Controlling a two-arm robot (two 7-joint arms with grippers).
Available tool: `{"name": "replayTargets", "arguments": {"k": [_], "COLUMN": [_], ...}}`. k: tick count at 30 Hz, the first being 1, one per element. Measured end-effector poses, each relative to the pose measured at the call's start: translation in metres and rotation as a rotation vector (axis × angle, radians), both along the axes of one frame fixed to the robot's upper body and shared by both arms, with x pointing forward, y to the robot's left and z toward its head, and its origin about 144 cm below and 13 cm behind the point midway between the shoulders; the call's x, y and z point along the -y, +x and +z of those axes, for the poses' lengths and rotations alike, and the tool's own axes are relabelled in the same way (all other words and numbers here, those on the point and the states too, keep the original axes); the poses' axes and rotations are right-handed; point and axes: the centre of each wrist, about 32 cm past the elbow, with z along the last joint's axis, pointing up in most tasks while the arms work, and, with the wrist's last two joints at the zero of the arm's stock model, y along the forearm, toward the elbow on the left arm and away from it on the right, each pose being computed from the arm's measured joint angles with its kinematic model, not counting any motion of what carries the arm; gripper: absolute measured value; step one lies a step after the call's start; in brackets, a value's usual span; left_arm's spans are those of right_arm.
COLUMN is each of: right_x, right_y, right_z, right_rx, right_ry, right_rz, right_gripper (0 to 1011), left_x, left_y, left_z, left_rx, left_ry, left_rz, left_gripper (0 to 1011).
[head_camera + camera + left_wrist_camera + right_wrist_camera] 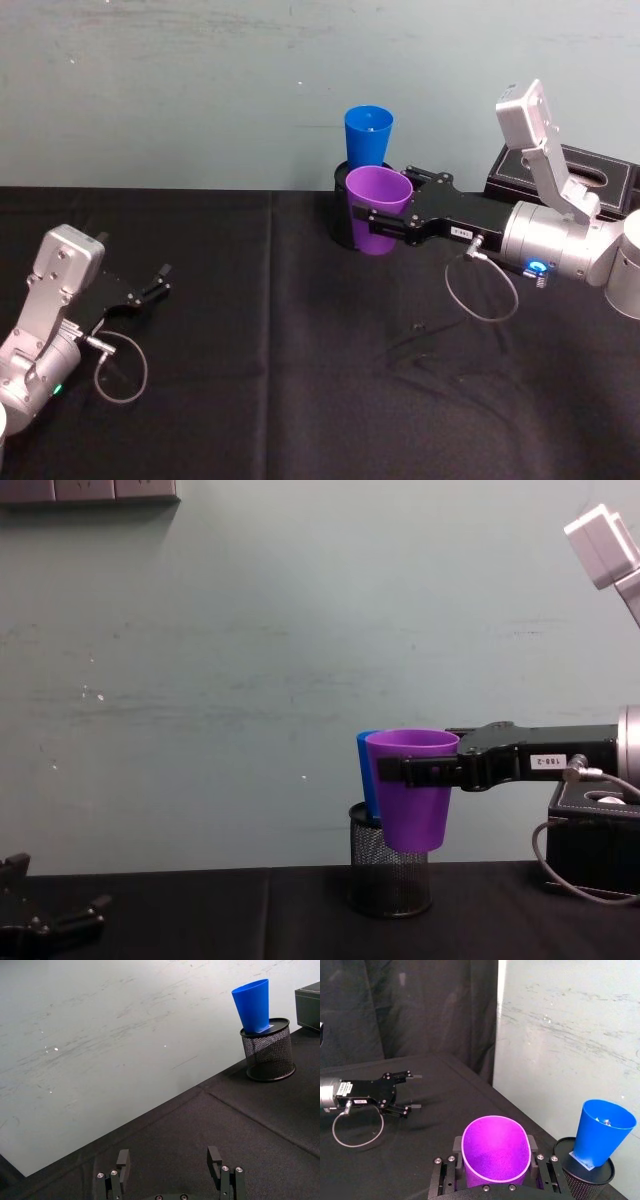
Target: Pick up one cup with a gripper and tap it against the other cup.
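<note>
The right gripper [368, 221] comes in from the right side and hugs the purple cup [381, 193] tight between its two long black fingers. The cup stands straight up with its open end on top. In the chest view the purple cup [415, 815] hangs in the air above the table [300, 380], which has a black cloth on it.

The blue cup [368, 133] sits on top of a black mesh holder [390, 880] at the back of the table, next to the pale wall. It stands upright on the holder. The purple cup is just in front of it, on the robot's side. In the right wrist view there is a small gap between the purple cup [495, 1152] and the blue cup [600, 1132], so they do not seem to touch.

A small white label [545, 761] is stuck on the right gripper. It has tiny dark writing (maybe "188-2"), but it is too small to read for sure.

The left gripper [160, 280] lies low on the left side of the table, far from both cups. Its fingers [122, 1160] are spread apart and hold nothing.

A black box [600, 175] sits at the back right.
</note>
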Motion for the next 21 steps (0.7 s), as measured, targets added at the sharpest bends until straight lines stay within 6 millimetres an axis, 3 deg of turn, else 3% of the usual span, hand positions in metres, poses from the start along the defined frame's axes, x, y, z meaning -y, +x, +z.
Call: {"name": "replayTargets", "arguments": {"k": [13,21], "right_x": [0.000,-0.003], "right_y": [0.003,0.019], "right_z": [0.004,0.012], "right_rx": [0.000,0.012], "right_ry": [-0.001,-0.009], "right_rz": [-0.018,-0.054], "right_gripper": [718,718], "left_x": [0.000,0.000], "left_y": [0.000,0.000], "left_z": [0.000,0.000], "left_rx": [0.000,0.000], "left_ry": [0.000,0.000], "left_rz": [0.000,0.000], "left_gripper": [1011,1011]}}
